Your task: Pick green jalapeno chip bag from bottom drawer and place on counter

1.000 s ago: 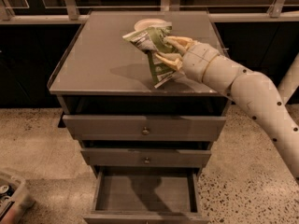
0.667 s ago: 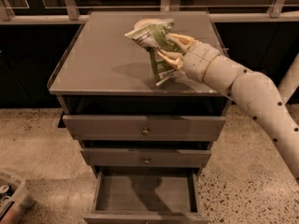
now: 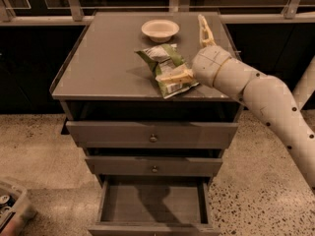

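The green jalapeno chip bag is falling toward the counter, toward its front right, olive with white ends. My gripper is right over it and open: one finger points up and back, the other finger rests across the bag's near end. The white arm reaches in from the right. Below, the bottom drawer is pulled out and I see nothing inside it.
A white bowl sits at the back of the counter, just behind the bag. Two shallower drawers with round knobs are above the open one. A bin with cans stands on the floor at lower left.
The bag was held upright in the shut gripper above the counter; now it is falling toward the counter and the fingers have spread apart. The bowl has come into full view.
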Motion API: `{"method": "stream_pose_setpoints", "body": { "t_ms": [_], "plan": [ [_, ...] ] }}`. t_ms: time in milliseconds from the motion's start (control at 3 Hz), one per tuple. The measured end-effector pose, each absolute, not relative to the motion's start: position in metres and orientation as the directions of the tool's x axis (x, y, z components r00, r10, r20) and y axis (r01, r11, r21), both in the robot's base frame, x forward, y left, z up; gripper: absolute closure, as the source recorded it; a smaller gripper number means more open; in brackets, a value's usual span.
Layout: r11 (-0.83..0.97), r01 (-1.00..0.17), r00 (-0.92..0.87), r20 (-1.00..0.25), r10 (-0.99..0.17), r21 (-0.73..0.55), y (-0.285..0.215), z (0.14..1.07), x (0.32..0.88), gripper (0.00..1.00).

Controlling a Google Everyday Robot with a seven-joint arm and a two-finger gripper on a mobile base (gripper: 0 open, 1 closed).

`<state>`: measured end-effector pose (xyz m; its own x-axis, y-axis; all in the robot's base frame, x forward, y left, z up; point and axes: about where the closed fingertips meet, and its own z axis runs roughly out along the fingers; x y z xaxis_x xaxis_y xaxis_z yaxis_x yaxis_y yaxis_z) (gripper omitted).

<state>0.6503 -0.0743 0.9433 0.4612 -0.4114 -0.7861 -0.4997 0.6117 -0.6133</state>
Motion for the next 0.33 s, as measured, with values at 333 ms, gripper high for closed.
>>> {"method": "stream_pose_setpoints", "body": {
  "t_ms": [333],
  "plan": [
    [0.612, -0.500, 0.461, -0.786, -0.411, -0.613, -0.0743, 0.9433, 0.6503, 0.00]
  ]
}}
